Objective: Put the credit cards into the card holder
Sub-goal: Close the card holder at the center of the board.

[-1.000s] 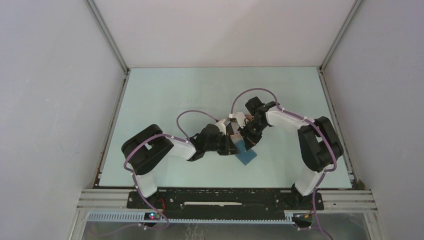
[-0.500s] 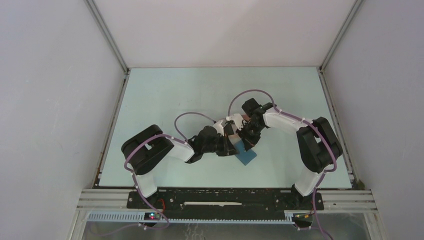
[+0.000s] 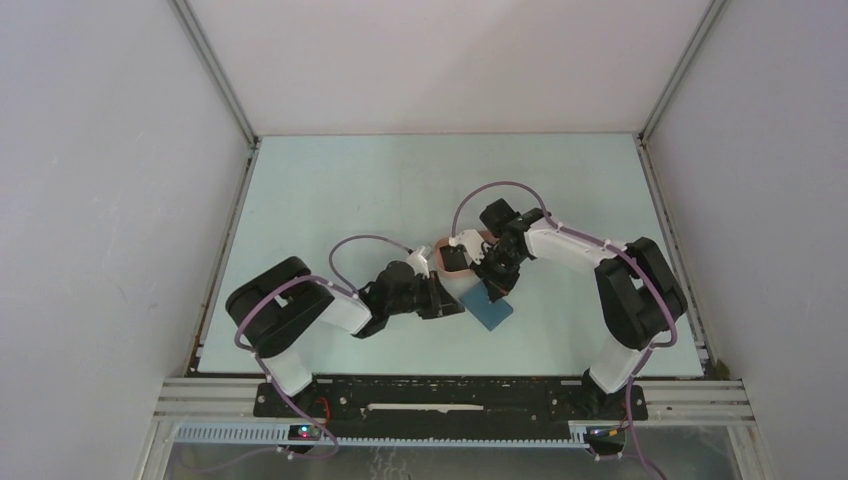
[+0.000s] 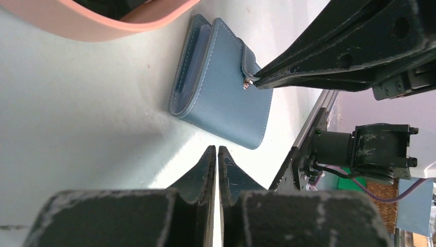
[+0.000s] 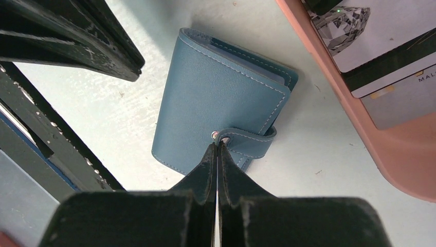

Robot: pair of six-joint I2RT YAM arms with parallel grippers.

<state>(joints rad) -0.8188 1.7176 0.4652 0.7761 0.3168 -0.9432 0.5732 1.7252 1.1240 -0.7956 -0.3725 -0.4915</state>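
Beside the pink tray (image 5: 391, 170) lies the stitched blue card holder (image 5: 216, 103) (squarish).

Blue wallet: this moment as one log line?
wallet: closed | right claw: shut, tips at snap tab | left claw: shut, empty | cards: in pink tray

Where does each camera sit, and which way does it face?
Top external: above, behind the robot, looking down on the pale green table; both arms meet at the blue leather-like wallet.
Left wrist: on the left arm, looking past the shut left gripper at the wallet.
Right wrist: on the right arm, looking past the shut right gripper at the wallet's snap tab.
Shared: both wrist views show wallet and salmon-pink oval tray.
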